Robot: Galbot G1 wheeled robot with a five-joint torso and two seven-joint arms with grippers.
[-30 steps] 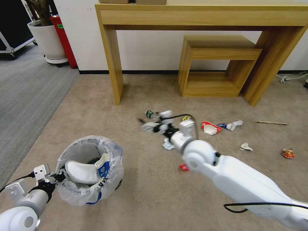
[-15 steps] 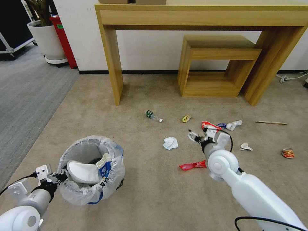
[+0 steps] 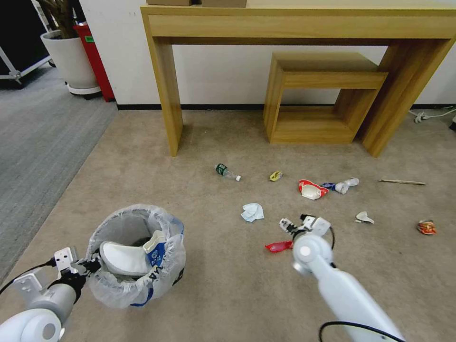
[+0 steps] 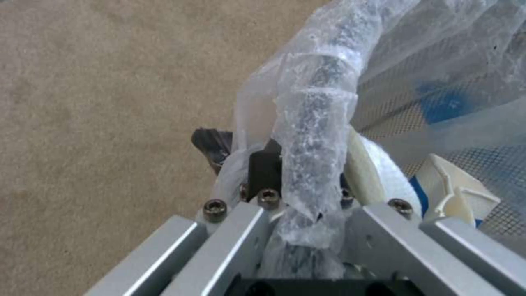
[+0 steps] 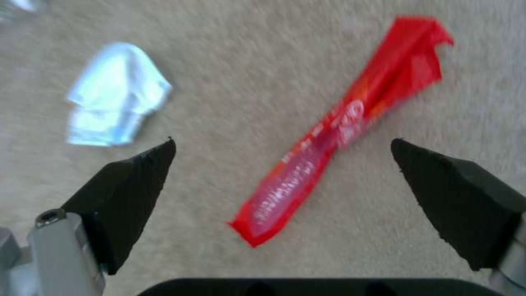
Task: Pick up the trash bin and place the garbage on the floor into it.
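The trash bin [image 3: 137, 256], with 1 white slipper [image 3: 122, 257] inside, is clamped at its bagged rim by the left gripper [image 3: 85, 266], over the floor [image 3: 213, 294] at the robot's left. The right gripper [image 3: 295, 227] is held spread wide directly above a red wrapper [image 5: 340, 131], beside crumpled white paper [image 5: 115, 105].

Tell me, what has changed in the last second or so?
The right gripper swung from the far litter back toward the robot and now hangs open over the red wrapper, nothing taken yet. The left gripper stays clamped on the trash bin rim, and the scattered litter has not moved.
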